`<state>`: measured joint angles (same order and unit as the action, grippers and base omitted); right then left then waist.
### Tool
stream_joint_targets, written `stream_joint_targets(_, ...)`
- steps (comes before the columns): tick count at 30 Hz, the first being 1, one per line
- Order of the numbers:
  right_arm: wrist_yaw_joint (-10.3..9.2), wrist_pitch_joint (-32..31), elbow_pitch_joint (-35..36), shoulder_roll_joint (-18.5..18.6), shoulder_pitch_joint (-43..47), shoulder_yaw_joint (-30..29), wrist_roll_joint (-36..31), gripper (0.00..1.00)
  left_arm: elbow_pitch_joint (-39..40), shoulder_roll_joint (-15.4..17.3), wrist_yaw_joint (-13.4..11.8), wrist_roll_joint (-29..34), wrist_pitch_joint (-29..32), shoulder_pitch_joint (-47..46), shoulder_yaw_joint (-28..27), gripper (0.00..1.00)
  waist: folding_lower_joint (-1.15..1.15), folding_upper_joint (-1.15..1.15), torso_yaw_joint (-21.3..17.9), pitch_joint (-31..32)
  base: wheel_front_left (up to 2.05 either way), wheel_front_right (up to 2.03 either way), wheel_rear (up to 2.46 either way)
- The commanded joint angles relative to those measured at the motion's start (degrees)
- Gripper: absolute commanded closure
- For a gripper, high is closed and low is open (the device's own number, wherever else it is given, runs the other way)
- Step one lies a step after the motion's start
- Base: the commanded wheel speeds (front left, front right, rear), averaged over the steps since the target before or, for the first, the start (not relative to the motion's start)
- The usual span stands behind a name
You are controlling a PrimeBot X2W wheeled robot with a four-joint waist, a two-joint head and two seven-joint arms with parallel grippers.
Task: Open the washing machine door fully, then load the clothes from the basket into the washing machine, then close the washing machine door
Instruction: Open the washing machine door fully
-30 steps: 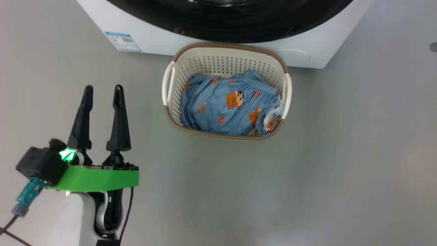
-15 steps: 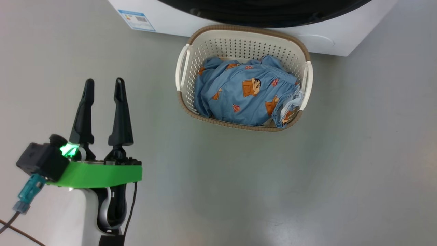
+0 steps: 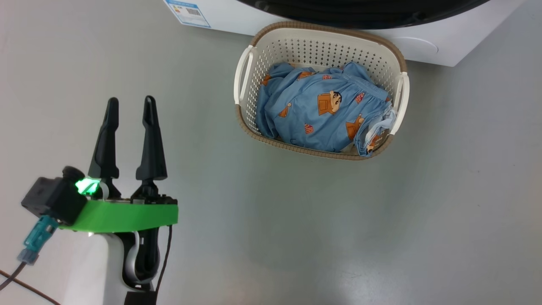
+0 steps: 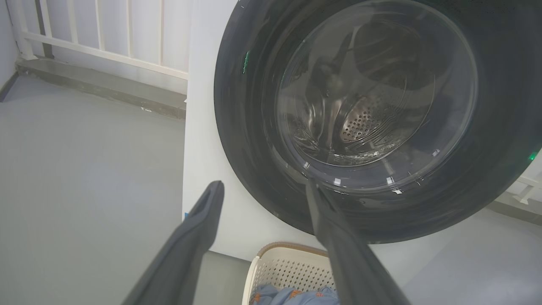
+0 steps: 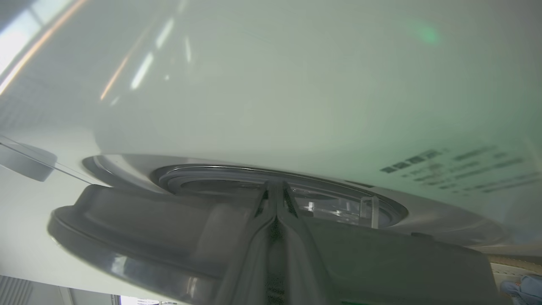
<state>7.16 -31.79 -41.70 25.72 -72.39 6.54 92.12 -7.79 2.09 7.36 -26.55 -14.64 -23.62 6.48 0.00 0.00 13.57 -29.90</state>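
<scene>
The cream basket (image 3: 247,80) stands on the floor against the white washing machine (image 3: 440,46), and the blue printed clothes (image 3: 322,114) lie heaped inside it. My left gripper (image 3: 130,101) hovers open and empty over the floor, left of the basket. In the left wrist view it (image 4: 263,186) points at the washing machine door (image 4: 241,127), whose black rim rings a glass window. My right gripper (image 5: 275,186) is shut with nothing between its fingers. It lies along the door's grey inner face (image 5: 169,220), which stands slightly off the machine front (image 5: 271,84).
Bare grey floor (image 3: 338,220) spreads before the basket and to its right. A blue label (image 3: 188,7) marks the machine's lower front. A white railing (image 4: 106,34) and a low ledge run behind the machine's left side. A thin cable (image 3: 163,254) hangs from my left wrist.
The head view has shifted, so the basket and machine now show further right and higher. The left gripper stays open in the same spot of the picture.
</scene>
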Motion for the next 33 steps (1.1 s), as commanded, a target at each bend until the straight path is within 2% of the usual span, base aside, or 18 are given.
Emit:
stream_joint_targets(1,0.33,-1.41,1.07,-0.68,-0.71,0.95,-0.66,1.0,1.01,0.99,0.13,-0.52,-0.36,-0.88,-1.92,0.0,0.0,0.0,0.26,0.09,0.0,0.0,0.0)
stream_joint_targets(8,0.33,-2.95,0.55,-0.73,2.15,1.73,-0.9,1.0,0.22,0.84,0.13,-0.62,-0.36,-0.13,-2.21,0.0,0.0,0.0,1.0,2.86,0.0,0.0,0.0)
stream_joint_targets(23,0.33,-6.65,2.69,-2.93,15.86,3.81,-0.12,1.0,-1.99,0.8,0.13,0.89,-0.36,5.42,-3.63,0.0,0.0,0.0,0.83,13.78,0.0,0.0,0.0)
stream_joint_targets(33,0.33,-8.78,4.98,-4.48,25.37,3.91,1.69,1.0,-4.02,1.51,0.13,1.35,-0.36,8.8,-3.24,0.0,0.0,0.0,3.17,20.3,0.0,0.0,0.0)
